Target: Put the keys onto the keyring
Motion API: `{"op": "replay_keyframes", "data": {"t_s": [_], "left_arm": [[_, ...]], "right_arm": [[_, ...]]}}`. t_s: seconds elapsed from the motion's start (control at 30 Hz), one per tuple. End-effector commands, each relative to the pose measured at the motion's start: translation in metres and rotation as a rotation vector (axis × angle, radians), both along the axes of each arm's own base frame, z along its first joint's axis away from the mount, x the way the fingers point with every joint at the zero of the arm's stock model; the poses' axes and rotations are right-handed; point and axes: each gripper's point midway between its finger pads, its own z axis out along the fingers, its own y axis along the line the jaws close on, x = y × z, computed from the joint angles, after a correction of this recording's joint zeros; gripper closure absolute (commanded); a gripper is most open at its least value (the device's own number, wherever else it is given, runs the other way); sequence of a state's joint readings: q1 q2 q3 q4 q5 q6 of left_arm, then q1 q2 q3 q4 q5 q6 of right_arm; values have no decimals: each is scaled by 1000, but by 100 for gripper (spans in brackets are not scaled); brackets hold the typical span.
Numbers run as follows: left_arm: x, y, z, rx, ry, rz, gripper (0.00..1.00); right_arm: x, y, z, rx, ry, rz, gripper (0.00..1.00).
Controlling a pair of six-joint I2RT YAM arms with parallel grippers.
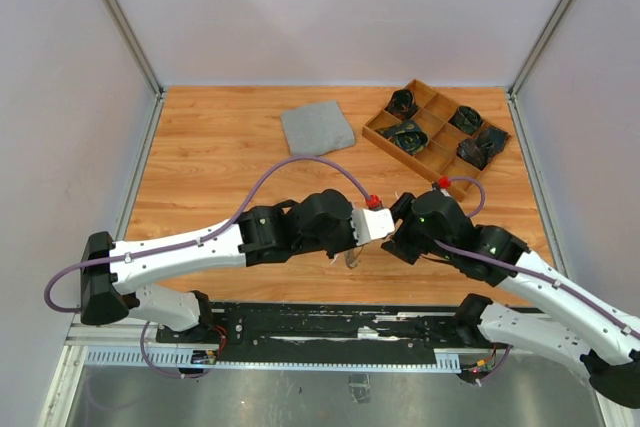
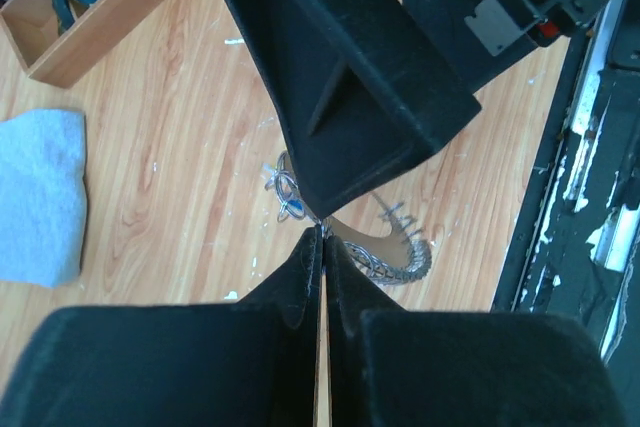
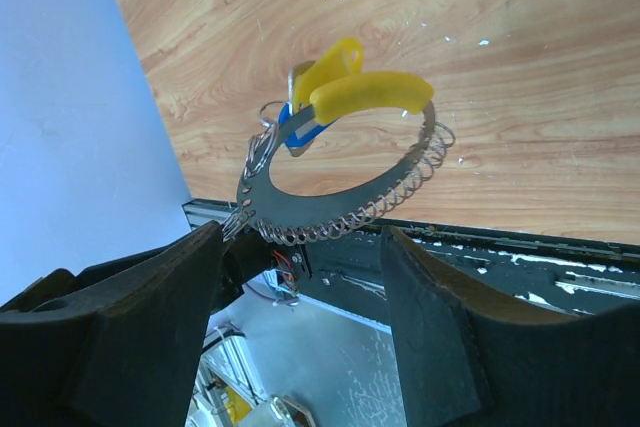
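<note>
The keyring (image 3: 340,209) is a flat silvery crescent with a wire coil along its edge, held up off the wooden table. My left gripper (image 2: 322,235) is shut, its tips pinching the ring's edge (image 2: 400,259). Yellow-headed keys (image 3: 362,92) and a blue-headed key (image 3: 300,134) sit at the ring's upper part; I cannot tell whether they are threaded on. My right gripper (image 3: 302,247) is open just short of the ring, nothing between its fingers. In the top view both grippers (image 1: 352,245) (image 1: 388,235) meet near the front edge, and the keyring (image 1: 353,260) hangs below them.
A folded grey cloth (image 1: 317,127) lies at the back middle. A wooden compartment tray (image 1: 437,132) holding dark bundles sits at the back right. A black rail (image 1: 330,322) runs along the table's front edge, in front of the grippers.
</note>
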State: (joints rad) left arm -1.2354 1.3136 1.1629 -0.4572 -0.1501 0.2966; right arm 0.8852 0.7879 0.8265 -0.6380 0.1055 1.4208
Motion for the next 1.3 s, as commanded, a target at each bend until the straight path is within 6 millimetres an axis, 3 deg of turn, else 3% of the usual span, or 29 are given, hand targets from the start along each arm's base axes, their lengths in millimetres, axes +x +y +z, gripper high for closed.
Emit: {"op": "replay_keyframes", "data": {"t_s": [0.0, 0.33, 0.57, 0.9, 1.1, 1.27], "left_arm": [[-2, -7, 10, -31, -54, -14, 100], [-14, -13, 6, -23, -71, -46, 100], [-22, -15, 4, -8, -85, -59, 100], [-30, -20, -1, 3, -84, -76, 99], [-33, -23, -1, -2, -82, -81, 99], [-36, -26, -2, -10, -70, -88, 93]], "right_arm": [[1, 11, -2, 82, 57, -30, 36], [2, 19, -22, 104, 104, -33, 42], [2, 27, -29, 127, 126, -18, 52], [2, 29, -29, 154, 112, -12, 72], [2, 29, -31, 166, 109, -14, 91], [4, 27, -29, 168, 97, -25, 99]]}}
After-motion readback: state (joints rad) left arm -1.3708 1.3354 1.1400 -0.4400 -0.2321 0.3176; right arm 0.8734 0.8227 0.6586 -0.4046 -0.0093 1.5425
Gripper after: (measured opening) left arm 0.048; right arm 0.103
